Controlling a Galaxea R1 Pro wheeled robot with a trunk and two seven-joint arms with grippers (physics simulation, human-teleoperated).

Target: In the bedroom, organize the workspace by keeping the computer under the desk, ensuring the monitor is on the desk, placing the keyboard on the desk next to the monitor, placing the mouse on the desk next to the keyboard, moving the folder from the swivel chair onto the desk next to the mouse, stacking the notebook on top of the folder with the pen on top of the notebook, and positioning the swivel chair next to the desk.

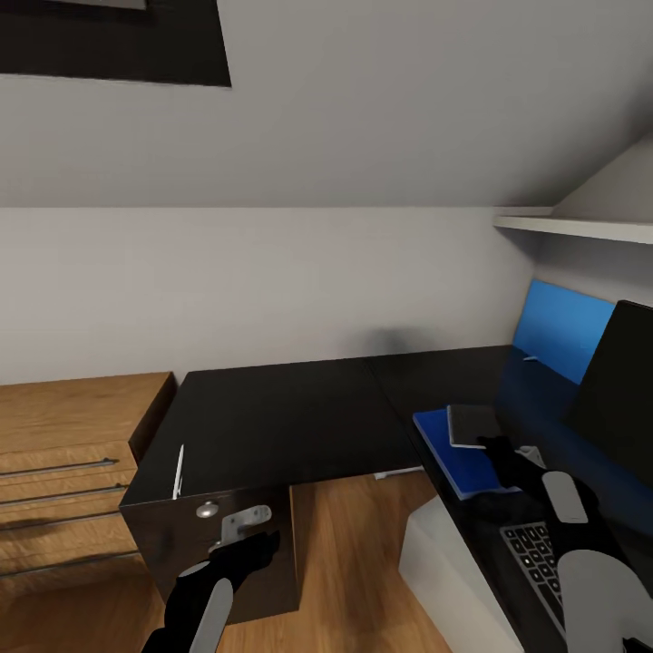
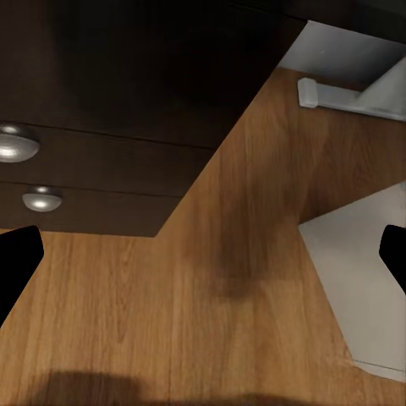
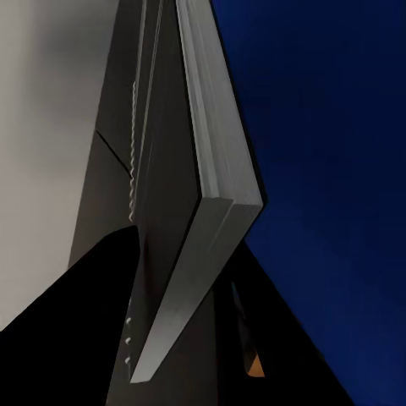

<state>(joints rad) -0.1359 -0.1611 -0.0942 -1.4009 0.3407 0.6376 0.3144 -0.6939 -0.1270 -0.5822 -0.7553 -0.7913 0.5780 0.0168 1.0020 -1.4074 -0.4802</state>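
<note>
Glossy black desk [image 1: 272,426], flat blue folder [image 1: 449,449], grey notebook [image 1: 473,423]

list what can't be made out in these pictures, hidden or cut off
- Monitor, head view: cut off by the right edge; stand and base not visible.
- Keyboard, head view: partly covered by the right arm and cut by the bottom edge.
- Right pincer, head view: at the notebook on the folder, but too dark to tell if shut on it.
- Pen, head view: too thin for any detail.
- Computer, left wrist view: cut off by the edge.
</note>
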